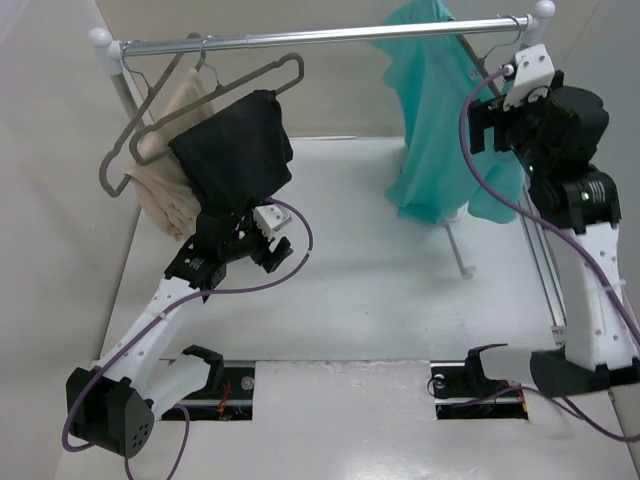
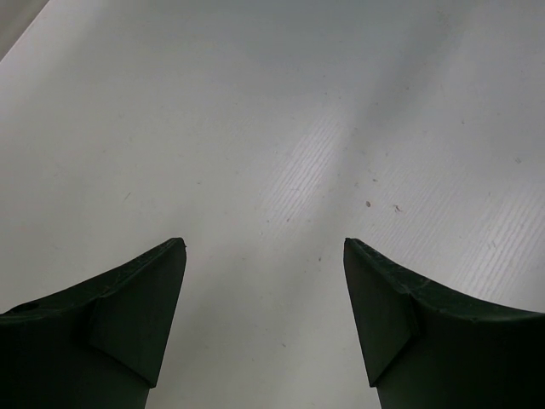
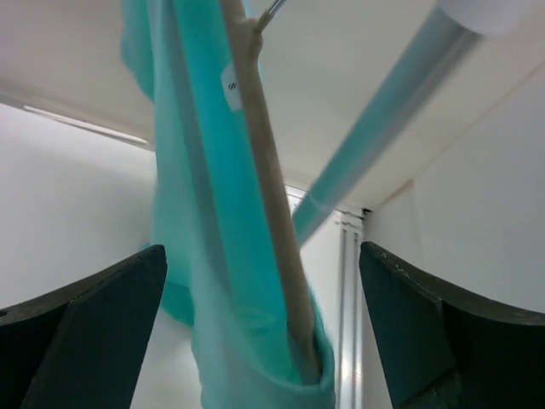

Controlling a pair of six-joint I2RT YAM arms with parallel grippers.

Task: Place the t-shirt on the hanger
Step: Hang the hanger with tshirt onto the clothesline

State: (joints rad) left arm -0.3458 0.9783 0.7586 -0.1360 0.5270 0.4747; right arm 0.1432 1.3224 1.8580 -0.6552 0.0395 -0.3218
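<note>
The teal t-shirt (image 1: 430, 130) hangs draped over the grey-taupe hanger (image 3: 272, 213), which hooks on the rail at the back right. One foot of the rack (image 1: 458, 250) sticks out below the cloth. In the right wrist view the t-shirt (image 3: 200, 221) and the hanger's arm run between the fingers, with a gap on each side. My right gripper (image 1: 483, 112) is open, raised beside the shirt's right edge; it is also open in its own view (image 3: 263, 249). My left gripper (image 1: 268, 252) is open and empty over the bare table, as its wrist view (image 2: 265, 241) shows.
A metal rail (image 1: 320, 38) spans the back. At its left hang two grey hangers with a beige garment (image 1: 160, 180) and a black garment (image 1: 235, 150), just above my left arm. An aluminium track (image 1: 545, 270) runs along the table's right side.
</note>
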